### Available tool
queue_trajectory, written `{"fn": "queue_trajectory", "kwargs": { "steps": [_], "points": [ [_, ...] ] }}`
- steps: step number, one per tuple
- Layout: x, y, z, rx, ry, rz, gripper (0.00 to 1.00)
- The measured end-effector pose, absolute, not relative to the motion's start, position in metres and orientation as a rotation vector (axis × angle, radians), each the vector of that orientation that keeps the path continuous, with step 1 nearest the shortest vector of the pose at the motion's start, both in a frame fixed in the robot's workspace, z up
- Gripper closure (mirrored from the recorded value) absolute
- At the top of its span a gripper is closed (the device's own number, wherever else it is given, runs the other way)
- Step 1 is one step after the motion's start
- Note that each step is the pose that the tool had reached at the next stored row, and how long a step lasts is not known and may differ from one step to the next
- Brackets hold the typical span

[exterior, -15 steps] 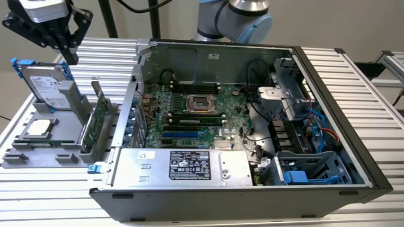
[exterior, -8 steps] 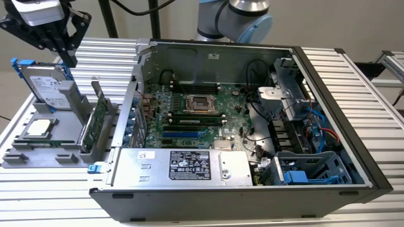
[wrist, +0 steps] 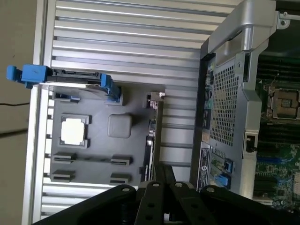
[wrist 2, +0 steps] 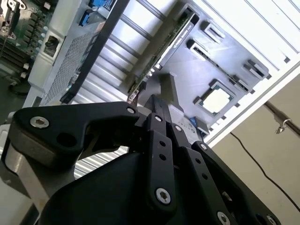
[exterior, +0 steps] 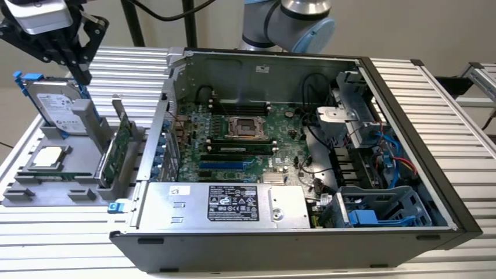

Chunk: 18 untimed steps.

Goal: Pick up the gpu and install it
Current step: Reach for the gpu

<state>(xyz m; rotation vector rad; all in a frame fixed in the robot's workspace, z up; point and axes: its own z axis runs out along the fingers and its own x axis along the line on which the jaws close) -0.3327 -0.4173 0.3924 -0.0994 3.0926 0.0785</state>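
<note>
The gpu (exterior: pixel 116 148) is a thin green card with a silver bracket. It stands on edge in a slot of the grey holder (exterior: pixel 46 195), at the exterior view's left, beside the open computer case (exterior: pixel 256 247). In both wrist views I see it edge-on: the gpu (wrist 2: pixel 164 51) and the gpu (wrist: pixel 152 136). My gripper (exterior: pixel 81 74) hangs above the holder, over the hard drive and apart from the gpu, its black fingers together and holding nothing. Its fingertips also show as the gripper (wrist 2: pixel 157 105) and the gripper (wrist: pixel 164 169).
A silver hard drive (exterior: pixel 62 107) with blue rails stands upright in the holder behind the gpu. A square CPU chip (exterior: pixel 48 157) lies flat there. Inside the case are the motherboard (exterior: pixel 240 145), a blue slot (exterior: pixel 225 165) and the power supply (exterior: pixel 225 203). The table is ribbed metal.
</note>
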Motion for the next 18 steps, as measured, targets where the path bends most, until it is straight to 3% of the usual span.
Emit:
{"fn": "queue_trajectory", "kwargs": {
  "steps": [18],
  "points": [
    [-0.349, -0.427, 0.392, -0.099, 3.094, 0.079, 1.0]
  ]
}}
